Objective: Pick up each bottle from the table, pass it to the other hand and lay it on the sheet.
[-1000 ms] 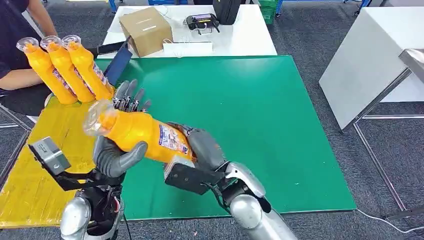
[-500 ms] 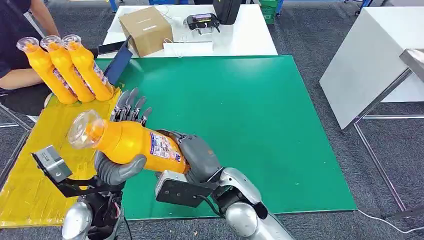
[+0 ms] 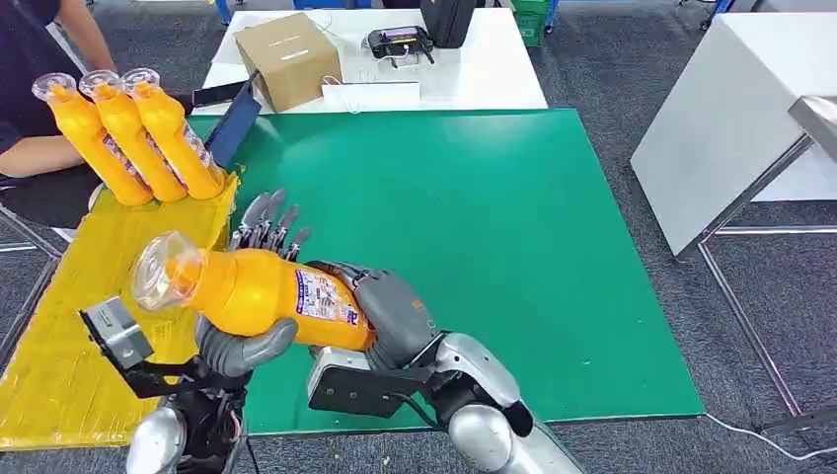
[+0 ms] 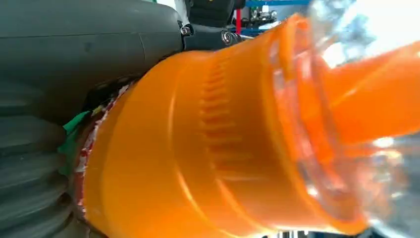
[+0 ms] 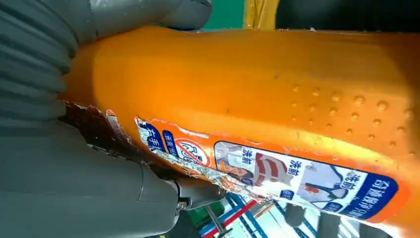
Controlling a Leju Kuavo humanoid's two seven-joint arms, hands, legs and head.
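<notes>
The orange bottle (image 3: 259, 292) hangs above the near left of the worktop (image 3: 513, 257). Only the right hand (image 3: 390, 314) holds it, by its base; the left hand (image 3: 247, 336) is still open around its middle. Its cap end points left, toward the yellow sheet (image 3: 69, 336), so the left hand is nearer.

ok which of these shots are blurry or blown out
Head view: sharp and evenly lit. Left wrist view: the bottle is too close, soft all over, and its clear cap is washed out by glare. Right wrist view: the label reads crisp.
</notes>
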